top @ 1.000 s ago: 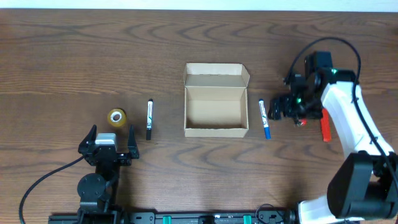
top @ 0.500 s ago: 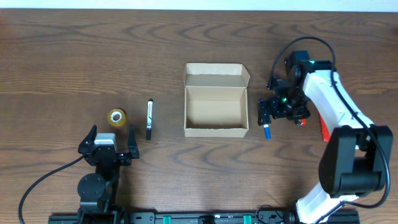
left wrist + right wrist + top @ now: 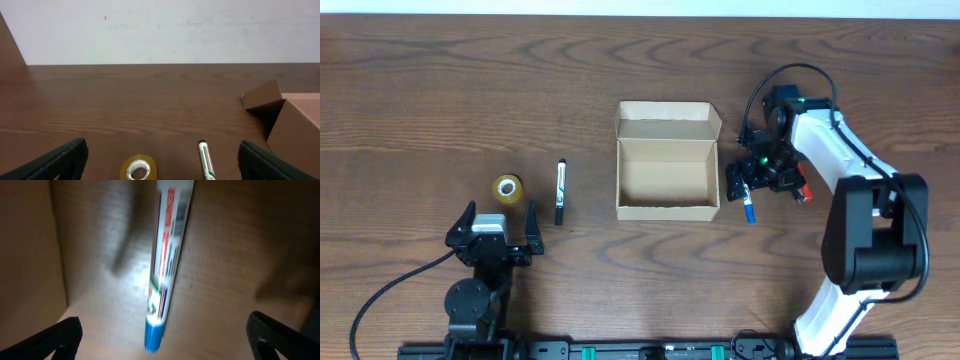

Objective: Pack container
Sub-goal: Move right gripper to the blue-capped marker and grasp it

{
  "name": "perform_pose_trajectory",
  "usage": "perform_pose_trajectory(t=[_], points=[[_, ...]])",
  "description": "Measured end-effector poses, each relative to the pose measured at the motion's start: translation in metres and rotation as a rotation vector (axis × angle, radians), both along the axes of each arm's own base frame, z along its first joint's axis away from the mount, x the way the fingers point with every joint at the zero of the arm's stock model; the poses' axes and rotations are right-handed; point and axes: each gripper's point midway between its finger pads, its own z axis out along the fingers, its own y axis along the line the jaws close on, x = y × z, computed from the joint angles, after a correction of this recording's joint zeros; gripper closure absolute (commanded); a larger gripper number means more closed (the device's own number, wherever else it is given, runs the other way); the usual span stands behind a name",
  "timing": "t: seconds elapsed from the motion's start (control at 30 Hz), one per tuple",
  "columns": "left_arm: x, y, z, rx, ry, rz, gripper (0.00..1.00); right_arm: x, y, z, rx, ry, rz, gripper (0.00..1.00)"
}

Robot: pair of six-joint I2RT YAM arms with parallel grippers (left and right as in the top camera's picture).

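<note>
Overhead, container: you have the container (image 3: 666, 172) in the middle of the counter (image 3: 440, 90), lid flap laid back on the far side, top open, bare cardboard floor showing.
Overhead, blue-capped marker: the blue-capped marker (image 3: 748, 208) lies on the counter just right of the container, its far end hidden under the right jaws.
Overhead, right jaws: low over that marker; from this view you cannot tell their gap.
Overhead, left side: a black-capped marker (image 3: 560, 192) lies well left of the container, with a tape roll (image 3: 507, 188) near it, farther left.
Overhead, left jaws: near the front edge, close to the tape roll, spread wide with nothing held.
Left wrist, fingers: both fingers (image 3: 60, 160) sit at the bottom corners, far apart, gripping nothing.
Left wrist, ahead: the tape roll and black-capped marker lie on the counter in front of you; the container's corner and a side tab show at the right edge.
Right wrist, fingers: two dark tips at the bottom corners, wide apart.
Right wrist, marker: the blue-capped marker lies lengthwise between them on the lit counter, blue cap nearest the camera, touched by neither tip; the right jaws are spread and hold nothing.
</note>
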Motion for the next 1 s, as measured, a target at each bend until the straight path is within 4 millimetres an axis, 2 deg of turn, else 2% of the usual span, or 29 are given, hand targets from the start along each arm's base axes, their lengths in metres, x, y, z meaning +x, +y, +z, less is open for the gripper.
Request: perform_pose_trajectory(t=[0.13, 0.3, 0.43, 0.5, 0.53, 0.67, 0.77, 0.8, 1.0], points=[[0.0, 0.0, 0.0, 0.0, 0.0, 0.0, 0.05, 0.001, 0.0, -0.012, -0.002, 0.019, 0.0, 0.02], [0.0, 0.0, 0.0, 0.0, 0.0, 0.0, 0.05, 0.002, -0.001, -0.014, -0.007, 0.02, 0.0, 0.05], [0.0, 0.0, 0.0, 0.0, 0.0, 0.0, 0.05, 0.006, -0.001, -0.016, -0.012, 0.009, 0.002, 0.2], [0.0, 0.0, 0.0, 0.0, 0.0, 0.0, 0.05, 0.008, -0.002, -0.017, -0.015, 0.007, 0.004, 0.33], [0.0, 0.0, 0.0, 0.0, 0.0, 0.0, 0.05, 0.008, -0.002, -0.017, -0.015, 0.007, 0.007, 0.34], [0.0, 0.0, 0.0, 0.0, 0.0, 0.0, 0.05, 0.009, -0.001, -0.018, -0.013, 0.007, 0.001, 0.25], [0.0, 0.0, 0.0, 0.0, 0.0, 0.0, 0.05, 0.008, 0.001, -0.017, -0.001, 0.01, -0.004, 0.05], [0.0, 0.0, 0.0, 0.0, 0.0, 0.0, 0.05, 0.008, 0.002, -0.017, 0.003, 0.01, -0.007, 0.03], [0.0, 0.0, 0.0, 0.0, 0.0, 0.0, 0.05, 0.011, 0.004, -0.015, 0.007, 0.002, 0.003, 0.04]])
